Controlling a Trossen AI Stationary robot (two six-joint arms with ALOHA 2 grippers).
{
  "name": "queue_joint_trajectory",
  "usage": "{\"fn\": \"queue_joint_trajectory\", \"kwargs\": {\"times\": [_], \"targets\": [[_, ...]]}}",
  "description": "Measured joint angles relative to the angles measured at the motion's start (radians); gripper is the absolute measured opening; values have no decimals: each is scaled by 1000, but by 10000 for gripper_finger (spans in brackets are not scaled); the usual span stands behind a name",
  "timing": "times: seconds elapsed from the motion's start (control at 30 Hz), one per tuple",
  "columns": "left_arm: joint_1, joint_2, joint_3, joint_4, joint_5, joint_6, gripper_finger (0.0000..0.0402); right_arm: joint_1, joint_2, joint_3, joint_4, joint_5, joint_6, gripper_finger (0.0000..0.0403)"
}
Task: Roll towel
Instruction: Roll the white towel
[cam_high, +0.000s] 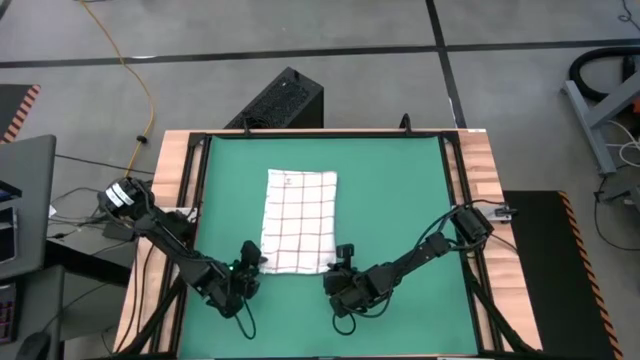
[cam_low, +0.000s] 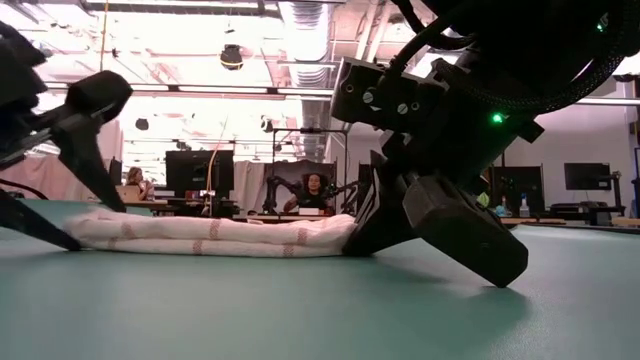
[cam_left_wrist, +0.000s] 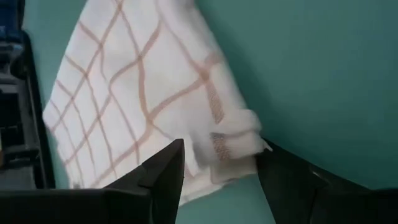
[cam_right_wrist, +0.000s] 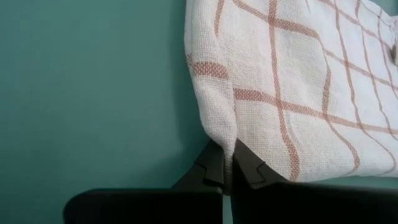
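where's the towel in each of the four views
high view: towel at mid-mat, its near edge between both grippers.
low view: flat folded strip at left-centre on the mat.
left wrist view: fills upper left, corner between the open fingers.
right wrist view: upper right, corner pinched in the shut fingers.
shared landmark: green mat.

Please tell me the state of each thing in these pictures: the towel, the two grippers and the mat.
towel: lying flat on the mat, folded in layers, not yet rolled.
left gripper: open, at the towel's near left corner.
right gripper: shut on the towel's near right corner.
green mat: flat, covering the table.
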Motion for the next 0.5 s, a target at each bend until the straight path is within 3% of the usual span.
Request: {"fn": "queue_joint_trajectory", "kwargs": {"times": [0.3,0.4,0.5], "targets": [[57,-3,-65,72,17,50,178,0,0,0,1,0,0,14],[78,-2,-66,75,41,25,141,3,0,0,2,0,1,14],[97,-1,-66,73,65,-14,72,6,-13,-1,1,-1,-4,14]]}}
